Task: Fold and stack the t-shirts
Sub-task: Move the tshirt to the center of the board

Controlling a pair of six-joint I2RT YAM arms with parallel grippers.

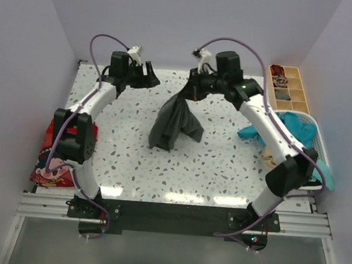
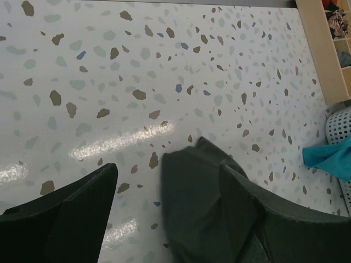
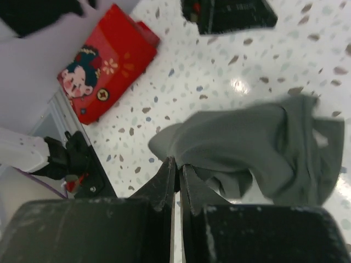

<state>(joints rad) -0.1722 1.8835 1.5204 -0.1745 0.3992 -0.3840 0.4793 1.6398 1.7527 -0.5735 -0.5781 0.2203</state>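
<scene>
Grey-green t-shirt (image 1: 173, 126) dangles from raised right fingers (image 3: 163, 187).

A: The dark grey-green t-shirt (image 1: 175, 123)?
B: Crumpled at the centre of the table (image 1: 222, 165), one end pinched up by the right gripper (image 1: 194, 92), the rest trailing down.
A: Others?
B: Red cartoon-face t-shirt (image 1: 46, 159) folded at left edge; teal t-shirt (image 1: 291, 125) spilling over the basket (image 1: 318, 137), right.
</scene>
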